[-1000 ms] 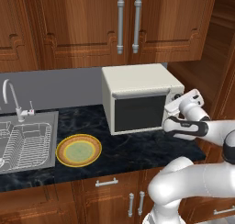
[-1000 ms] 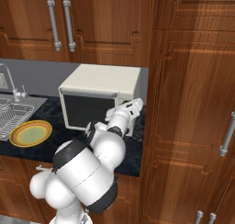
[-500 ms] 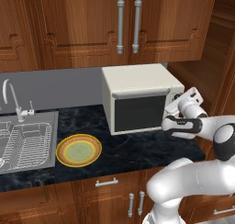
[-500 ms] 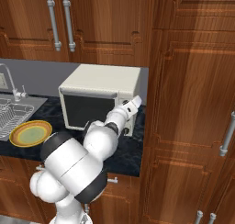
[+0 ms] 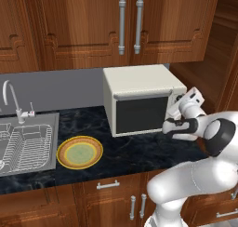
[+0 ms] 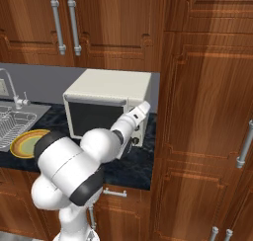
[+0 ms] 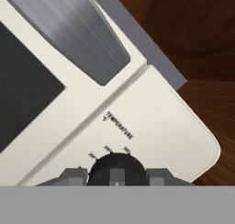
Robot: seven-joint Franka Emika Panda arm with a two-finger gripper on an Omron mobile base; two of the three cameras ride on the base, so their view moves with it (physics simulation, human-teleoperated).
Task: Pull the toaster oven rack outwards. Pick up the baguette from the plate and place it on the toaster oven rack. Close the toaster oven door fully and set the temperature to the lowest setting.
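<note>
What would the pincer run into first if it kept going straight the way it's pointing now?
Most likely the temperature knob on the toaster oven: it sits directly between the pincer fingertips, though whether they already touch it is unclear.

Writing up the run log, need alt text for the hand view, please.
Close-up of the toaster oven's cream control panel, with the gripper straddling the black temperature knob, one grey fingertip on each side of it. The word TEMPERATURE and small dial numbers sit just above the knob. The toaster oven door, dark glass with a brushed metal handle, runs diagonally across the upper left.
</note>
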